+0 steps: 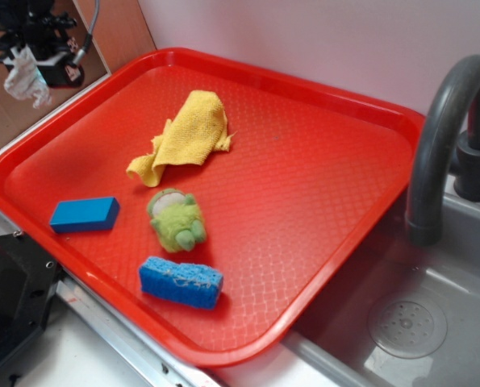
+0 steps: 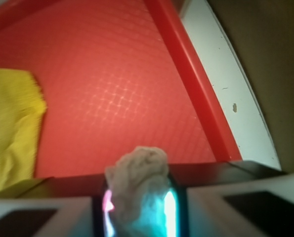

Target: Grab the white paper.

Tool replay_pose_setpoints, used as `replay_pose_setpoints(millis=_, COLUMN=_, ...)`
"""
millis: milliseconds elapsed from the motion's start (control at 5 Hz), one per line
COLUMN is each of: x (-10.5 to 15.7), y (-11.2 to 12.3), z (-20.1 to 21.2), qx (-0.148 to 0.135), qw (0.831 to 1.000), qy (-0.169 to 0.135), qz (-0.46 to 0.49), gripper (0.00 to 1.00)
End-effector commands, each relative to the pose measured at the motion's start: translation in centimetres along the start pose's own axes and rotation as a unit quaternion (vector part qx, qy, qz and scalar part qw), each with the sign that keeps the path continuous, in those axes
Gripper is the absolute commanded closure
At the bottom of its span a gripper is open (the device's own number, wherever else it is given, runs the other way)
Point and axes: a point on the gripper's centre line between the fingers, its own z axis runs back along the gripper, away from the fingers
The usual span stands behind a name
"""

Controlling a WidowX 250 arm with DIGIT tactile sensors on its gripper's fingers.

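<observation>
White paper [image 2: 139, 185]: a crumpled wad, pinched between the jaws of your gripper [image 1: 31, 68], hanging above the tray's far left corner. Probably light, soft and easily torn; grip its bulk, not a loose edge. Red tray [image 1: 320, 201]: textured, carrying yellow cloth [image 1: 187, 133], blue block [image 1: 84, 214], blue sponge [image 1: 181, 281], green toy [image 1: 177, 219]. Sink [image 1: 433, 322] alongside.

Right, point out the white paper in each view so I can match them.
Exterior: the white paper hangs from the gripper at the top left corner, above the tray's far left edge.
Wrist: the white paper sits bottom centre, pinched in the gripper.
Shared landmark: the yellow cloth, mid-tray in the exterior view, at the left edge in the wrist view.
</observation>
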Motion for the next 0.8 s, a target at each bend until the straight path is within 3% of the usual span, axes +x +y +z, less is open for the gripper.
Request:
replay_pose_setpoints(millis=0, x=-1.8, y=-3.5, z=8.5, qx=-0.053, qw=0.994, qy=-0.068, qz=-0.072, gripper=1.0)
replay_pose_setpoints(millis=400, x=-4.9, y=-4.5, z=10.5, qx=-0.038, qw=0.986, qy=-0.116, qz=-0.113, gripper=1.0)
replay_pose_setpoints(millis=600, x=-5.1, y=-4.4, z=10.5, qx=-0.009, qw=0.984, qy=-0.083, qz=-0.157, gripper=1.0)
